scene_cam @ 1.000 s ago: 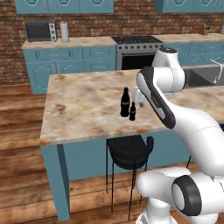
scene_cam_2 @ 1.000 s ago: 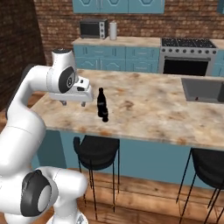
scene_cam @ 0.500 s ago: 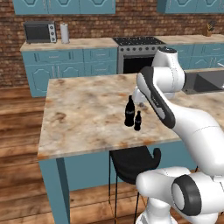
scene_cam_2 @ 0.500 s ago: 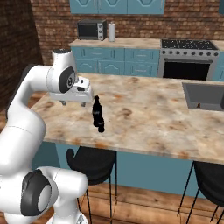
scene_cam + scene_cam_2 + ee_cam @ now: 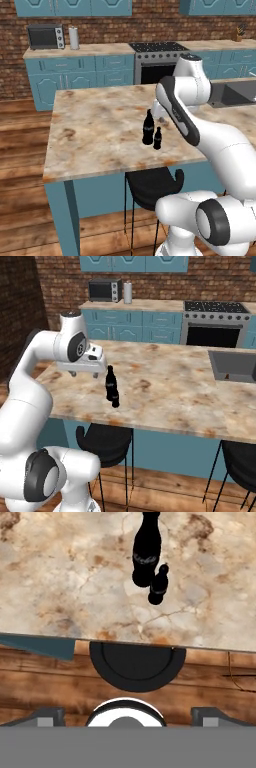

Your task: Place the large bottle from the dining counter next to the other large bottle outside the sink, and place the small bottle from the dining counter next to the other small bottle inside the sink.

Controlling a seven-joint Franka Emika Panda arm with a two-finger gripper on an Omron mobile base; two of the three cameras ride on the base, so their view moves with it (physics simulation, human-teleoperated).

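Here the large bottle [image 5: 148, 128] stands upright on the dining counter [image 5: 95, 135], the small bottle [image 5: 157, 138] just beside it at its four o'clock. The gripper [image 5: 85, 374] hovers above the counter, jaws wide, holding nothing.

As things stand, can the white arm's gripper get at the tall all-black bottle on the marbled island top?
Probably yes. The open gripper hangs beside the tall all-black bottle with bare marbled island top between them; only the short black bottle stands close, on the stool side.
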